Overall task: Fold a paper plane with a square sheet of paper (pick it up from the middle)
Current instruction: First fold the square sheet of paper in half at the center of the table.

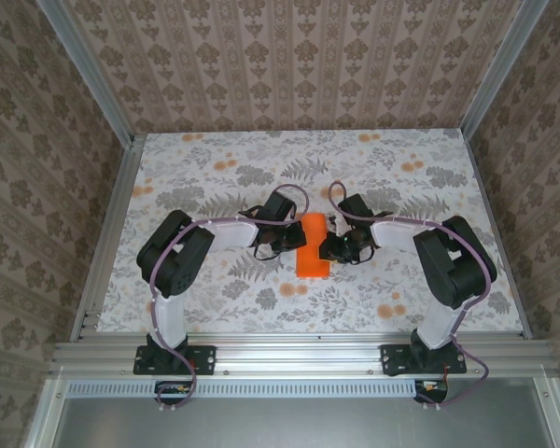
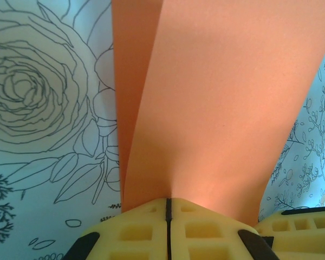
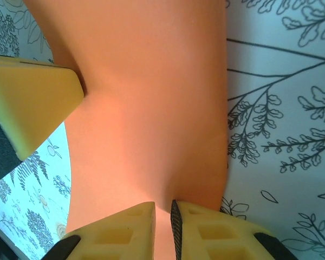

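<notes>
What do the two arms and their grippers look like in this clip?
Left arm and right arm match: bulky black joint housings, white links, black bases, a lilac cable looping along each. Left gripper and right gripper have pale yellow wedge fingers with square moulded pockets and black backing.

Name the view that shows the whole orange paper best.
Top external: nearly the whole paper shows at once. Left wrist shows its layers pinched by the left gripper; right wrist, a curved stretch entering the right gripper.
</notes>
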